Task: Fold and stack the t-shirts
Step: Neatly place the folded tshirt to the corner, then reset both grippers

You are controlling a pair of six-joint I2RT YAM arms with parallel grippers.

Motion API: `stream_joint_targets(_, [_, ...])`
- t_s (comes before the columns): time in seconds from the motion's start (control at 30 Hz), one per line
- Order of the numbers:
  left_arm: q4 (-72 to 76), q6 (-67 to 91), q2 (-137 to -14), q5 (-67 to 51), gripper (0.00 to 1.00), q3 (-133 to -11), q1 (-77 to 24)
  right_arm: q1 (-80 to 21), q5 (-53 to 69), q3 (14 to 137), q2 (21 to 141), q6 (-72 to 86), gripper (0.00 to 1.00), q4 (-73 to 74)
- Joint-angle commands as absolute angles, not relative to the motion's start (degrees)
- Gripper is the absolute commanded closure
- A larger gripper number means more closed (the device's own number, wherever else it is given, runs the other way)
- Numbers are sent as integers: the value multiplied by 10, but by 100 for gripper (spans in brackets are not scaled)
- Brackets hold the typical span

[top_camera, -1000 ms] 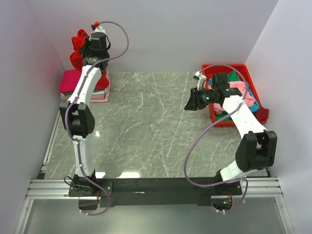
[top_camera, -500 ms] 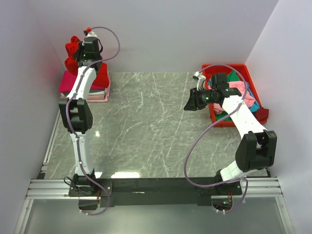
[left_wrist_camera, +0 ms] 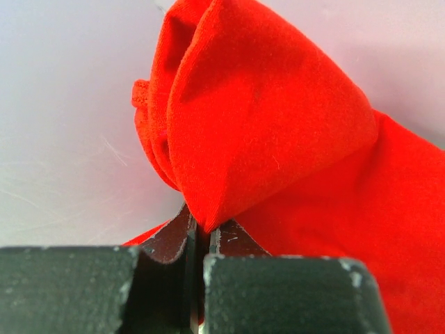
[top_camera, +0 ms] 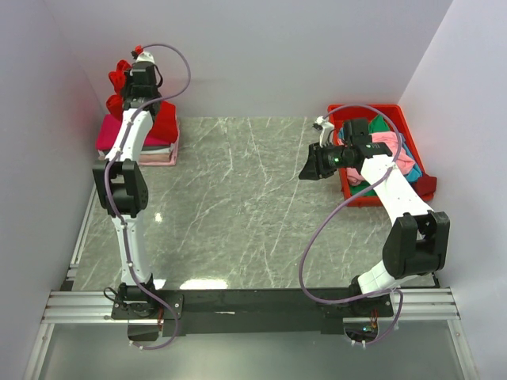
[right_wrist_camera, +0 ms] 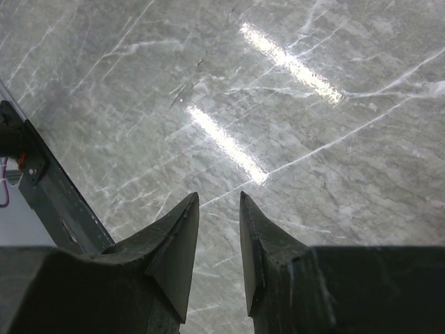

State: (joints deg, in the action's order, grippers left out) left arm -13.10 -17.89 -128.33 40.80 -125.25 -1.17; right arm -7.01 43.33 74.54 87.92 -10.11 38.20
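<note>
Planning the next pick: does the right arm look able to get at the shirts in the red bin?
Probably yes. The right gripper hangs open and empty over the table beside the red bin; the bin's top is open and nothing lies over the shirts.

Two arms: one left arm [top_camera: 129, 142] and one right arm [top_camera: 392, 186]. Two purple cables, one on each arm: left cable [top_camera: 190, 75], right cable [top_camera: 303, 265]. Two end effectors: left end effector [left_wrist_camera: 199, 233], right end effector [right_wrist_camera: 218, 202]. One surface [top_camera: 253, 214]. One red bin [top_camera: 372, 108] at two o'clock, holding at least three shirts: one pink shirt [top_camera: 388, 142], one green shirt [top_camera: 383, 124] and one teal shirt [top_camera: 410, 172]; the full number in it cannot be told. One stack [top_camera: 111, 134] at ten o'clock shows at least two layers, magenta over pale pink. One red shirt [left_wrist_camera: 278, 139] at eleven o'clock
</note>
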Motion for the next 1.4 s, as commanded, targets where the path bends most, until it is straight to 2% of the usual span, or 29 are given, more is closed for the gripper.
stream_joint_targets(0.0, [-122, -138, -1237, 360, 100, -1243, -2, -75, 440, 740, 874, -107, 62, 374])
stream_joint_targets(0.2, [-136, -126, -1263, 338, 100, -1257, 25, -76, 441, 740, 872, -108, 62, 375])
stream_joint_targets(0.43, [-138, -116, -1283, 369, 98, -1253, 47, -75, 443, 741, 874, -108, 62, 377])
stream_joint_targets(0.47, [-149, -109, -1291, 378, 90, -1254, 52, -76, 444, 742, 874, -109, 62, 378])
stream_joint_targets(0.5, [-162, -84, -1297, 397, 74, -1269, 54, -76, 443, 741, 873, -109, 62, 377])
stream_joint_targets(0.53, [-178, -68, -1304, 423, 32, -1283, 59, -75, 442, 742, 873, -109, 63, 377])
stream_joint_targets(0.57, [-218, -52, -1316, 432, 9, -1320, 63, -75, 443, 741, 872, -110, 62, 378])
stream_joint_targets(0.6, [-230, -20, -1316, 439, 1, -1331, 64, -74, 443, 741, 870, -110, 62, 379])
stream_joint_targets(0.83, [-293, 133, -1177, 304, 0, -1356, 78, -76, 432, 739, 860, -110, 62, 376])
stream_joint_targets(0.9, [-289, 175, -1133, 206, 1, -1308, 88, -75, 425, 739, 856, -112, 62, 374])
stream_joint_targets(0.97, [-275, 206, -1065, 117, 2, -1223, 111, -74, 411, 738, 853, -127, 62, 374])
stream_joint_targets(1.1, [-229, 260, -971, -165, 11, -1074, 154, -74, 433, 742, 839, -184, 55, 395])
stream_joint_targets(1.23, [-229, 244, -898, -272, 16, -963, 162, -74, 457, 743, 820, -257, 50, 424])
stream_joint_targets(1.33, [-202, 223, -781, -308, 14, -838, 159, -74, 425, 731, 788, -252, 50, 394])
stream_joint_targets(1.37, [-186, 222, -750, -304, 13, -763, 156, -74, 415, 722, 779, -249, 49, 383])
